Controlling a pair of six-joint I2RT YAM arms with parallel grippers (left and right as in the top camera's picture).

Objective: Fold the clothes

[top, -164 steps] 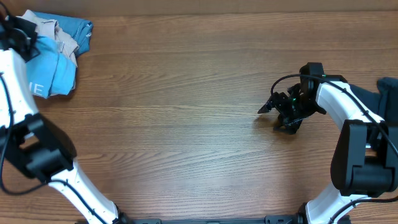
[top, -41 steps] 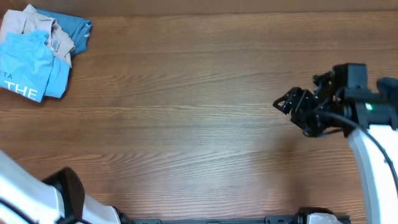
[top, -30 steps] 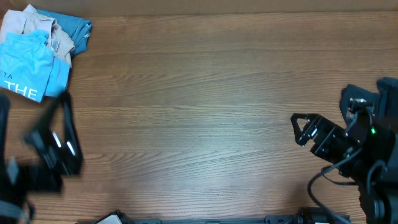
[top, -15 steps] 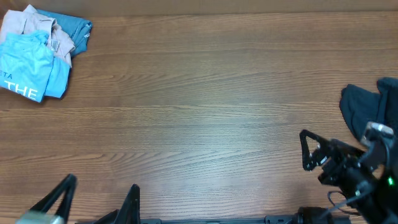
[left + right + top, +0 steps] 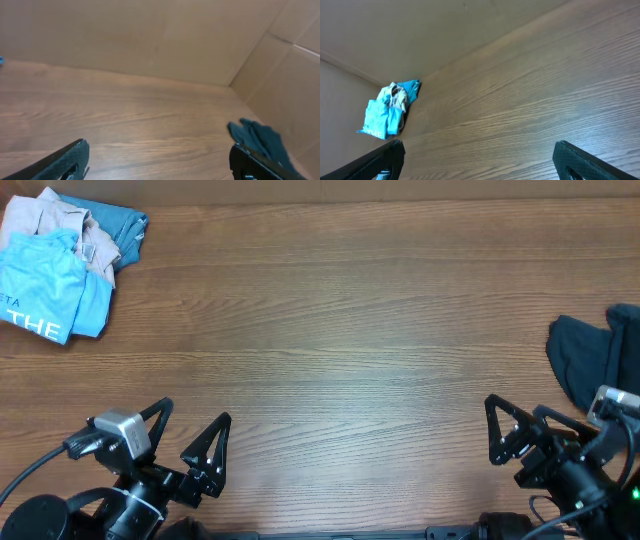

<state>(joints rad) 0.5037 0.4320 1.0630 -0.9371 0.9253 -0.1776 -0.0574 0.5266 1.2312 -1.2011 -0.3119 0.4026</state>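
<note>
A wide wooden table (image 5: 330, 330) fills the whole overhead view. It is mid-brown, with the grain running from left to right. In the left wrist view a plain tan wall (image 5: 140, 35) stands right behind the table's far edge, across the top of the frame. At the upper right it meets a side panel (image 5: 295, 95) of the same tan, crossed by a thin slanting seam (image 5: 292, 43). The right wrist view shows the same tan surface along its top and left. The light is soft and even, with a faint sheen on the wood.

Overhead looks straight down on the table (image 5: 330, 330); low wrist views face its far edge, the right sharing the clothes (image 5: 45, 290).
</note>
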